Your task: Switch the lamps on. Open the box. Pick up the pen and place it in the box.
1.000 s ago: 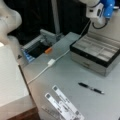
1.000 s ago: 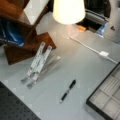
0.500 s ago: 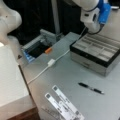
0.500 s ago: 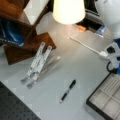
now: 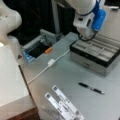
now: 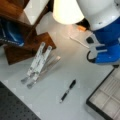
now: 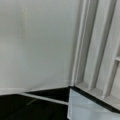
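No text, label, brand, number or sign can be read anywhere. The white flat strips (image 5: 65, 105) on the counter carry black squares, but nothing legible stands on them, and the box (image 5: 98, 56) and the pen (image 5: 91, 88) show no readable marking.

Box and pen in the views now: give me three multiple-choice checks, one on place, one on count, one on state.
1. Where does the pen lie?
A. On the table, apart from the box
B. Inside the box
C. In the pincer

2. How many white strips with black squares lie on the table in a front view?
A. One
B. Two
C. Four

3. What state is the box in?
A. Lid shut
C. Open, pale compartments showing
B. Tipped on its side

Answers: 1 A, the pen rests on the bare table in both front views, clear of the box. 2 B, two strips lie side by side. 3 C, the compartmented lining faces up, under the arm.
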Controlling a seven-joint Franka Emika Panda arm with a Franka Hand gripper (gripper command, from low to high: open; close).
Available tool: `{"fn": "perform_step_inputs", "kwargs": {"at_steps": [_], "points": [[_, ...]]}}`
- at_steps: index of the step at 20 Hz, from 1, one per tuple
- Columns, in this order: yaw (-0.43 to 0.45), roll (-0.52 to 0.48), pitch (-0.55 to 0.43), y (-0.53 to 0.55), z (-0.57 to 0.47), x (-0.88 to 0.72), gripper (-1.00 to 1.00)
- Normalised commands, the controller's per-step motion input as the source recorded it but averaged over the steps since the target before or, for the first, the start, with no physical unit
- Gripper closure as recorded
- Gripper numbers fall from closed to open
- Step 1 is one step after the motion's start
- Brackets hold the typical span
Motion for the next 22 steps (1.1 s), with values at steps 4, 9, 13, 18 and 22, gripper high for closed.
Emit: {"fn": "perform_step_inputs", "kwargs": {"at_steps": [4, 9, 13, 18, 22], "points": [[0.159, -0.418, 0.137, -0.45, 0.10, 0.03, -1.00], [0.093, -0.381, 0.142, -0.42, 0.04, 0.02, -1.00], [0.071, -0.357, 0.148, -0.35, 0.04, 0.03, -1.00], [0.024, -0.392, 0.086, -0.26, 0.00, 0.04, -1.00], [0.033, -0.354, 0.050, -0.20, -0.03, 0.02, -1.00]]}}
